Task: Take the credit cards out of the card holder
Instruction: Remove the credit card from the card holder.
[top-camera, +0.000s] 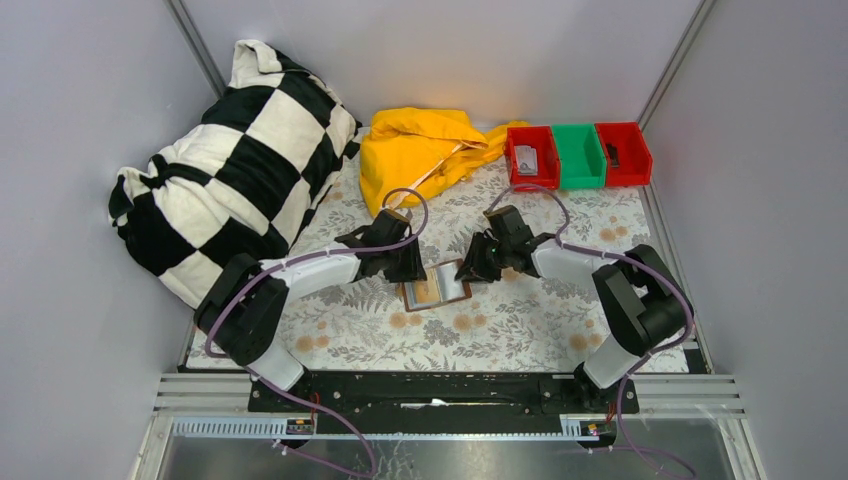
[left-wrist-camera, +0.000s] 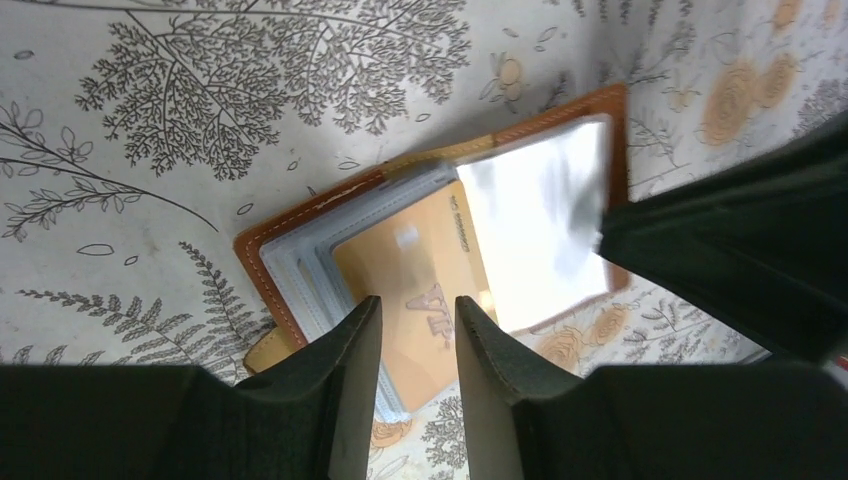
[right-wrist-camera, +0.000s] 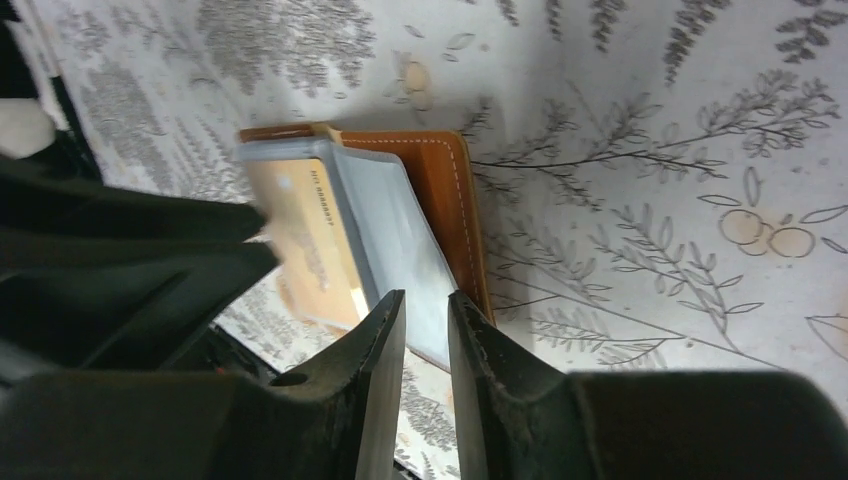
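The holder (top-camera: 436, 284) lies opened flat at the middle of the top view, brown cover down. A gold card (left-wrist-camera: 420, 290) is seen tucked among the grey pockets of the half towards the frame's left, and a clear sleeve (left-wrist-camera: 540, 230) covers the other half. No card is seen lying outside it, so the removal is judged not yet done. The left pincer (left-wrist-camera: 417, 320) is lowered over the card's far end, released: its jaws stand apart with the card lying flat in the gap, nothing clamped. The right pincer (right-wrist-camera: 425, 320) is set on the sleeve side with its jaws only narrowly apart over the sleeve's edge. Whether the sleeve is nipped or merely pressed cannot be told. If the holder is not firmly pinned, it may be dragged along with the card. A pocket layer may be caught together with the card, so that it jams or bends. The free half may also be flipped shut by an upward tug. The two pincers are close together above the holder, so a sideways pull towards the frame's right risks a knock between them. Bare surface (top-camera: 520, 330) is left below the holder and to either side of it in the top view, well short of the near edge. The bins (top-camera: 578, 155) at upper right, the cloth (top-camera: 420, 150) above and the pillow (top-camera: 230, 160) at upper left are well apart.
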